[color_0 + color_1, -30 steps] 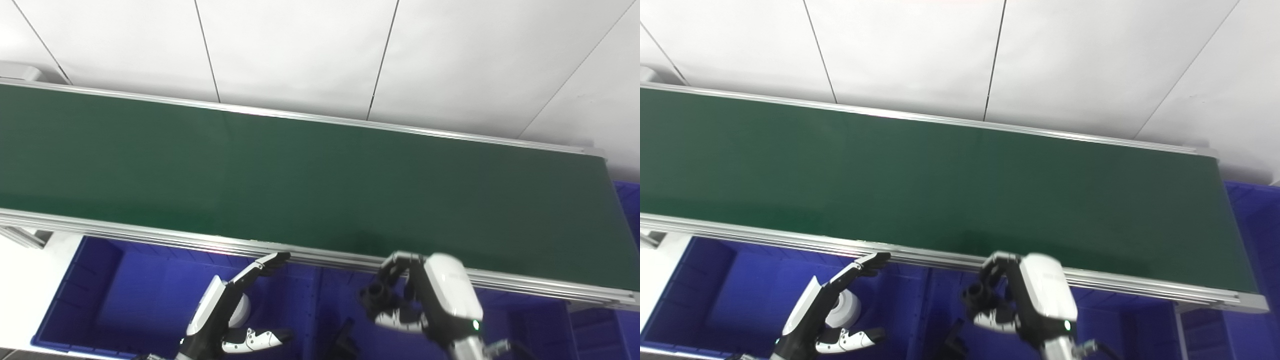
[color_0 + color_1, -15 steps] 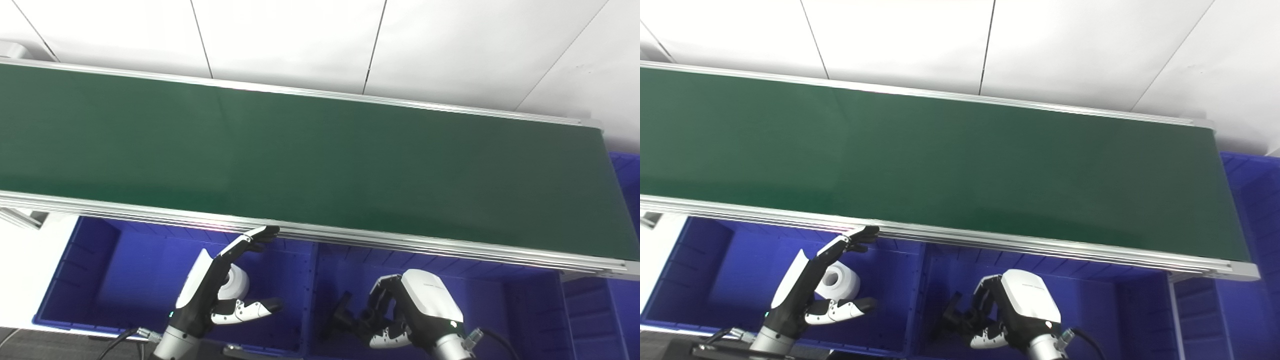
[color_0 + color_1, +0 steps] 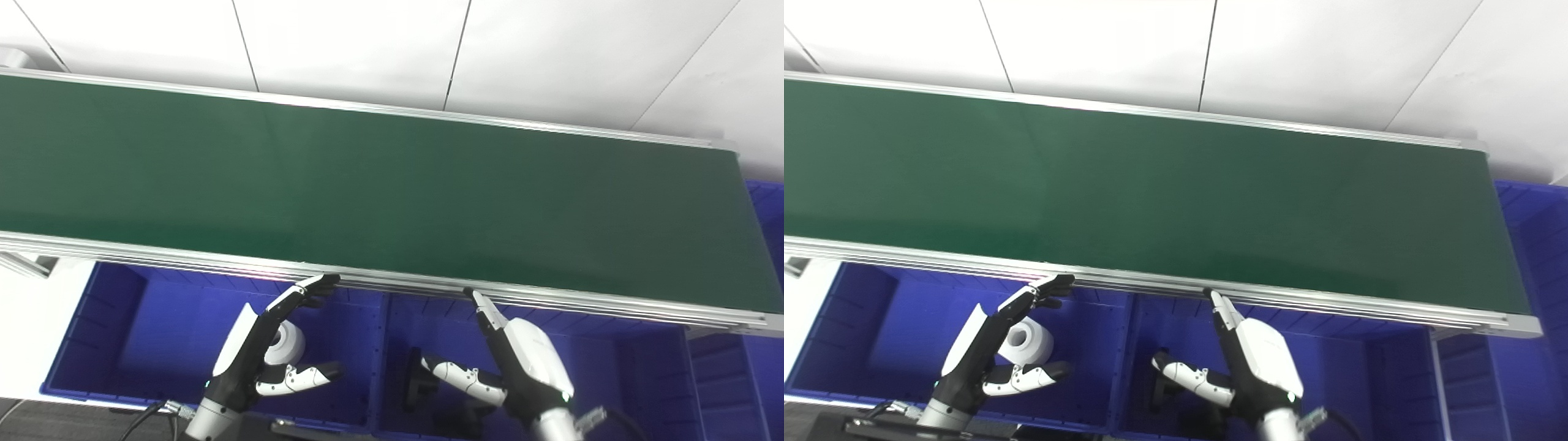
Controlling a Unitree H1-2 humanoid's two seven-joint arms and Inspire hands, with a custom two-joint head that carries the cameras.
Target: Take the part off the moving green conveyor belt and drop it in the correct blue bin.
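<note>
The green conveyor belt [image 3: 367,184] runs across the view with no part on it. My right hand [image 3: 520,361] is open and empty, fingers spread, above the middle blue bin [image 3: 441,312]. A black part [image 3: 416,383] lies in that bin just left of the thumb, and another dark shape [image 3: 459,419] sits under the hand. My left hand [image 3: 257,355] is open and empty over the left blue bin [image 3: 141,331], fingertips near the belt's front rail. A white cylindrical part [image 3: 1026,340] lies in that bin behind the left hand.
The belt's metal front rail [image 3: 184,260] overhangs the bins' far edges. Another blue bin [image 3: 723,392] sits at the right, and one more [image 3: 765,202] past the belt's right end. A white wall stands behind the belt.
My right hand, shut on a black part, went down from the belt's front rail into the middle bin and opened; the part now lies in the bin. The camera tilted down slightly. The left hand barely moved.
</note>
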